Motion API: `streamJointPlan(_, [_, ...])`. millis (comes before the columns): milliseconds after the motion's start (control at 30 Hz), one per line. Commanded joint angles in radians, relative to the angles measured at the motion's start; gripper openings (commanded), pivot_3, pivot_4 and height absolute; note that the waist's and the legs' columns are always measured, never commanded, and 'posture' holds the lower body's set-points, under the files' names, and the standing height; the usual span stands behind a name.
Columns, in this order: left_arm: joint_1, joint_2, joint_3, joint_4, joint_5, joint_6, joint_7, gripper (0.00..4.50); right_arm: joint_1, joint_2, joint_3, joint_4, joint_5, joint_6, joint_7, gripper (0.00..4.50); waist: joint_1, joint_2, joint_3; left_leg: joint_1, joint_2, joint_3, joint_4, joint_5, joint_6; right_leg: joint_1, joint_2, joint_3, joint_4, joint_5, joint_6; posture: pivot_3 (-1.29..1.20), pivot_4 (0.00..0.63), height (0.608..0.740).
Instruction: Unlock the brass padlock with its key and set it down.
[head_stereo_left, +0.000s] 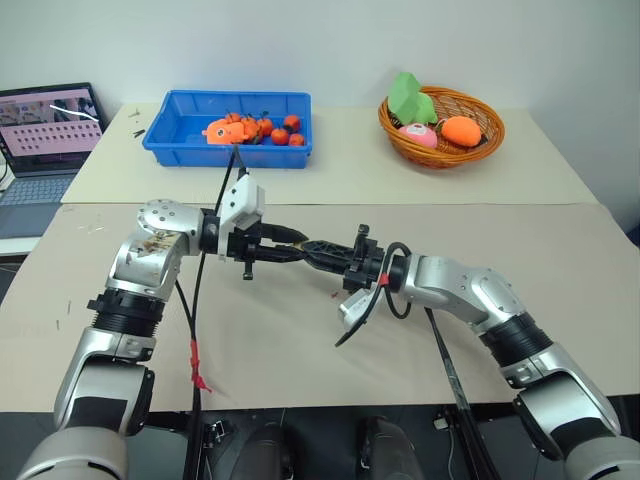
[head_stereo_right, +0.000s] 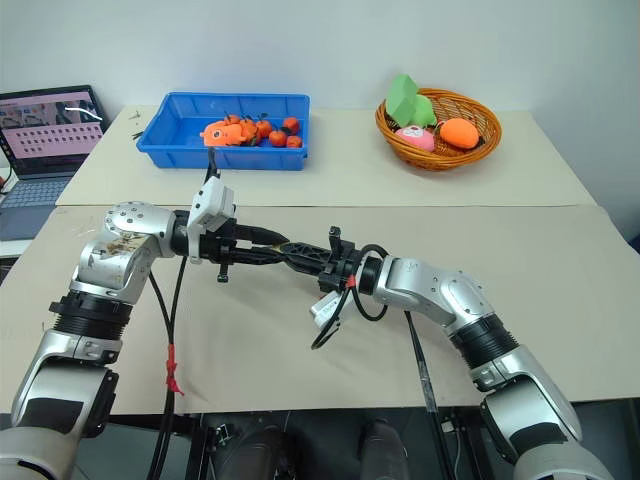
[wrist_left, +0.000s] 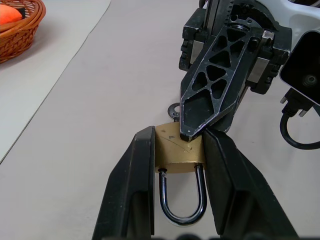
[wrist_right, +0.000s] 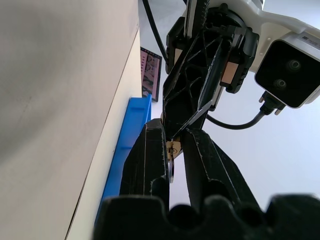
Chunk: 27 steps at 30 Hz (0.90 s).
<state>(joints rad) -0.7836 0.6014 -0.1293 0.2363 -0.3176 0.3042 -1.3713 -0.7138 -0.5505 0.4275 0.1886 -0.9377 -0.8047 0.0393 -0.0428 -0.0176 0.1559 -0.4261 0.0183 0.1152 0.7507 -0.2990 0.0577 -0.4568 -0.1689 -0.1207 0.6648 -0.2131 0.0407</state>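
Left gripper (wrist_left: 177, 150) clamps brass padlock (wrist_left: 177, 150) — right gripper (wrist_right: 174, 145) touches its body.

We see the brass padlock (wrist_left: 178, 149) held off the table (wrist_left: 90, 125), well above its beige surface: squarish gold body, scratched face, silvery U-shackle (wrist_left: 183, 200) seated in the body at both legs. At its keyhole end we glimpse the key (wrist_right: 171, 162), a thin silvery piece; its ring (wrist_left: 173, 110) pokes out beyond the body.

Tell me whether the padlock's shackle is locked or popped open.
Locked, as far as shows: in the left wrist view both legs of the shackle sit in the brass padlock, clamped between the left gripper fingers.
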Motion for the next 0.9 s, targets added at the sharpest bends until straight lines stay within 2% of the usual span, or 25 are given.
streamJointPlan(33, [-0.011, 0.006, 0.006, -0.022, -0.002, -0.002, 0.002, 0.86, -0.024, 0.006, -0.023, -0.027, 0.034, 0.002, -0.016, 0.12, 0.0, 0.0, 0.0, 0.0, 0.0, 0.0, 0.0, 0.0, 0.0, 0.0, 0.0, 0.0, 0.0, 0.0, 0.0, 0.0, 0.15, 0.684])
streamJointPlan(567, [-0.01, 0.004, 0.011, -0.021, -0.01, -0.001, 0.0, 0.86, -0.023, 0.02, -0.029, -0.036, 0.044, 0.027, 0.0, 0.12, 0.0, 0.0, 0.0, 0.0, 0.0, 0.0, 0.0, 0.0, 0.0, 0.0, 0.0, 0.0, 0.0, 0.0, 0.0, 0.0, 0.15, 0.684])
streamJointPlan(600, [-0.01, 0.006, 0.009, -0.021, -0.012, 0.003, -0.007, 1.86, -0.023, 0.02, -0.029, -0.037, 0.044, 0.027, 0.001, 0.12, 0.0, 0.0, 0.0, 0.0, 0.0, 0.0, 0.0, 0.0, 0.0, 0.0, 0.0, 0.0, 0.0, 0.0, 0.0, 0.0, 0.15, 0.684])
streamJointPlan(767, [-0.009, 0.003, 0.009, -0.021, -0.004, -0.002, 0.002, 3.68, -0.018, 0.019, -0.029, -0.041, 0.044, 0.029, 0.007, 0.12, 0.0, 0.0, 0.0, 0.0, 0.0, 0.0, 0.0, 0.0, 0.0, 0.0, 0.0, 0.0, 0.0, 0.0, 0.0, 0.0, 0.15, 0.684])
streamJointPlan(800, [-0.01, 0.001, 0.009, -0.019, -0.002, -0.003, 0.005, 3.89, -0.018, 0.019, -0.03, -0.041, 0.044, 0.03, 0.007, 0.12, 0.0, 0.0, 0.0, 0.0, 0.0, 0.0, 0.0, 0.0, 0.0, 0.0, 0.0, 0.0, 0.0, 0.0, 0.0, 0.0, 0.15, 0.684])
streamJointPlan(833, [-0.011, 0.001, 0.008, -0.018, -0.002, -0.002, 0.006, 4.33, -0.017, 0.019, -0.03, -0.042, 0.045, 0.03, 0.009, 0.12, 0.0, 0.0, 0.0, 0.0, 0.0, 0.0, 0.0, 0.0, 0.0, 0.0, 0.0, 0.0, 0.0, 0.0, 0.0, 0.0, 0.15, 0.684])
streamJointPlan(900, [-0.012, 0.0, 0.007, -0.017, -0.002, -0.002, 0.006, 4.44, -0.016, 0.018, -0.029, -0.043, 0.047, 0.032, 0.01, 0.12, 0.0, 0.0, 0.0, 0.0, 0.0, 0.0, 0.0, 0.0, 0.0, 0.0, 0.0, 0.0, 0.0, 0.0, 0.0, 0.0, 0.15, 0.684])
